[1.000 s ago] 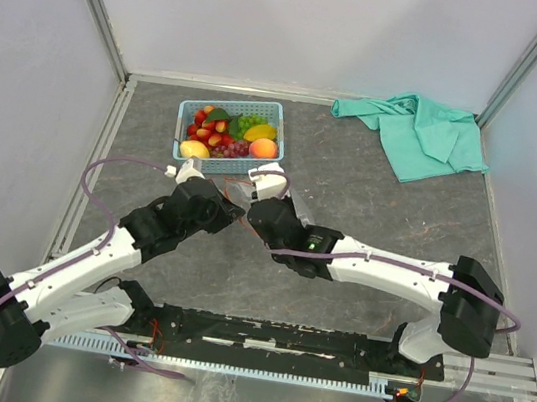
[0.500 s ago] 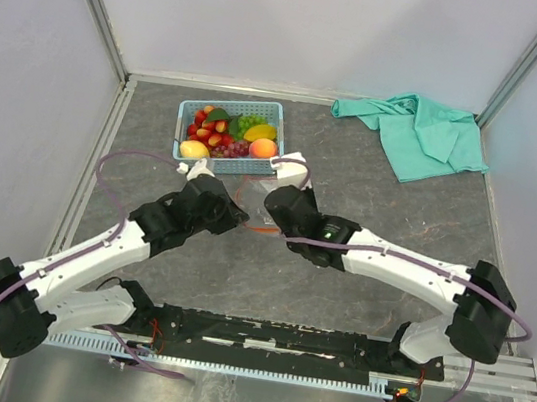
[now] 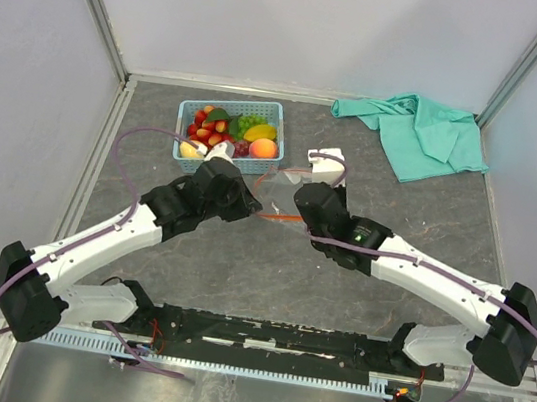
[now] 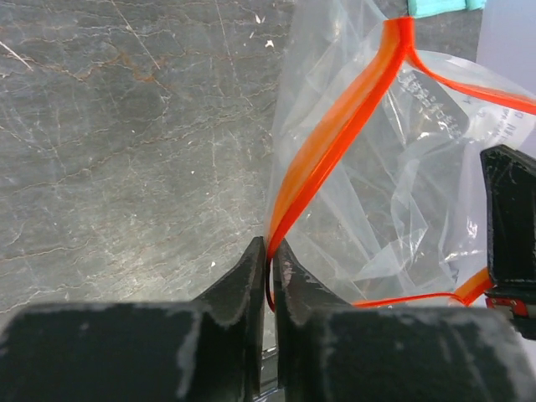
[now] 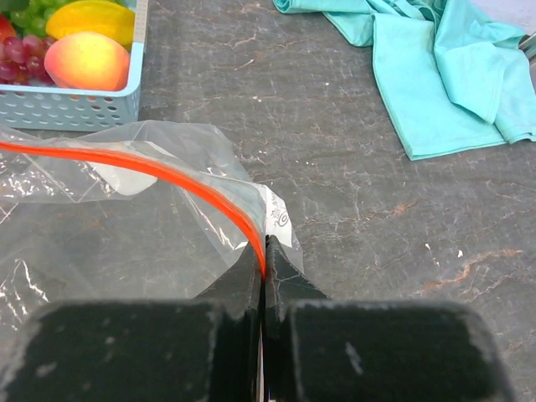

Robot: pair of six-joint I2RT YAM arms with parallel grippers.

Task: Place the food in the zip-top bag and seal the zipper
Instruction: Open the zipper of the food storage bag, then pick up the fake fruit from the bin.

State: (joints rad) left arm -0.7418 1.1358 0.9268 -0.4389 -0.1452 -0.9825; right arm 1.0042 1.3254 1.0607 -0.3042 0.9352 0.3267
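Both pincers are pressed together on the zipper (image 4: 335, 134). The left gripper (image 4: 268, 251) nips one stretch of the strip and the right gripper (image 5: 264, 266) another. We find the zip-top bag (image 3: 279, 195) slung between them, mouth bowed open, just in front of the basket (image 3: 253, 166). The food (image 3: 230, 131) sits in the basket. We judge the step to be opening the bag. Next, one gripper must let go to fetch fruit without the mouth collapsing.

I'm looking into a robot lab cell. Blank white walls (image 3: 305, 25) box in the grey worktop (image 3: 398, 210), and a black mounting rail (image 3: 288, 338) spans its near edge.
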